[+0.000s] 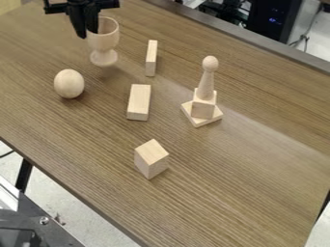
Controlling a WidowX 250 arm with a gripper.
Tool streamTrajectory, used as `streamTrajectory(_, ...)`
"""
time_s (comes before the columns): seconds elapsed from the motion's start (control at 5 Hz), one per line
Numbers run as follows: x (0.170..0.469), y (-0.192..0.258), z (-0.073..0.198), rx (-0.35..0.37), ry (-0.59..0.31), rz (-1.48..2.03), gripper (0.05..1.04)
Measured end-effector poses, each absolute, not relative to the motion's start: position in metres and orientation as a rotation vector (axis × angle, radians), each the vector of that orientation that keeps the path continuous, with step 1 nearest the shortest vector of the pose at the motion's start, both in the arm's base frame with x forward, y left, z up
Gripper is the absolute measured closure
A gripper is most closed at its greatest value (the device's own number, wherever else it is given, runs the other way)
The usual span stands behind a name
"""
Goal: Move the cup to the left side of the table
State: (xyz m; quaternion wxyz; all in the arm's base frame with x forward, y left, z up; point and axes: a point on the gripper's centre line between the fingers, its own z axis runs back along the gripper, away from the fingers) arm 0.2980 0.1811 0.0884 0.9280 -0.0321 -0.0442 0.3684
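Wooden ball (69, 83) toward lower-left edge of table (245, 202) | my gripper (88, 34) at rim of wooden goblet (103, 43); I can't tell if gripping | goblet upright, toward upper-left edge | est.: placement near done; any release, withdrawal left.

Looks like a lab: robot arm (82, 6) over a table (245, 183), computer case (274, 18), loose cable (306, 36)

The gripper (88, 34) — cropped on top — hides some of the cup (106, 42).
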Motion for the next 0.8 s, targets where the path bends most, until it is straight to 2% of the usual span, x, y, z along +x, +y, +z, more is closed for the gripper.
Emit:
streamTrajectory(0.2,0.3003,0.1810,0.0726,-0.080,-0.067,0.753,0.980)
streamTrajectory(0.6,0.3033,0.1775,0.0647,-0.074,-0.078,0.765,0.950)
streamTrajectory(0.8,0.2972,0.1735,0.0698,-0.068,-0.099,0.778,0.750)
